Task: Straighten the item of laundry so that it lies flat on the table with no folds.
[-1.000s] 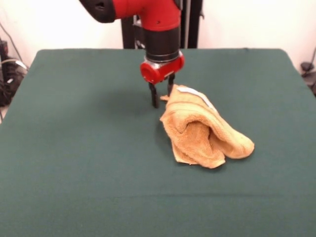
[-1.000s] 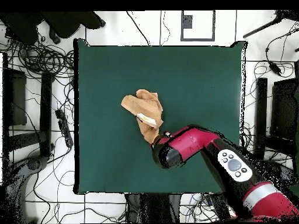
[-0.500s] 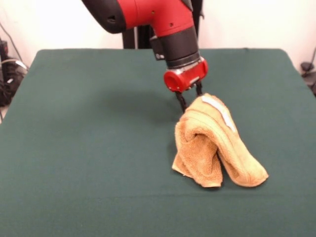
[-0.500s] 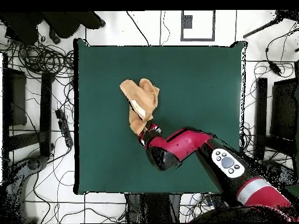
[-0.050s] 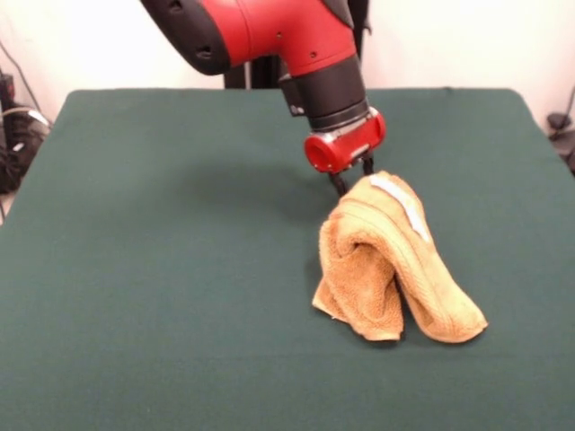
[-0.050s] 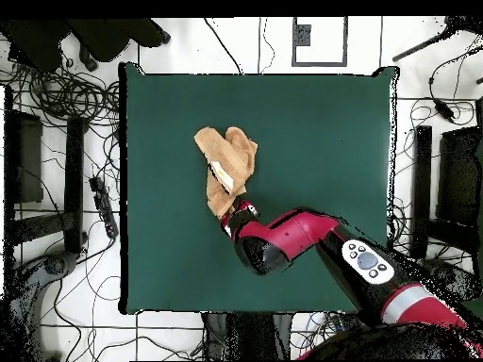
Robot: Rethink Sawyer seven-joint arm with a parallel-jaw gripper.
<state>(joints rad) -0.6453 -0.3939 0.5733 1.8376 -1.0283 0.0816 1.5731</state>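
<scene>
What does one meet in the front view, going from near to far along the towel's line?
Bare green table → folded lower end of the towel → its white label → the hand at the towel's far end.

My arm (image 5: 269, 31) is glossy red with black joint housings, a black cylindrical wrist ending in a red collar with a thin silver ring, short dark gripper (image 5: 352, 176) tips below it, and, seen from overhead, a grey oval button pad (image 6: 367, 261) and a silver band.
</scene>
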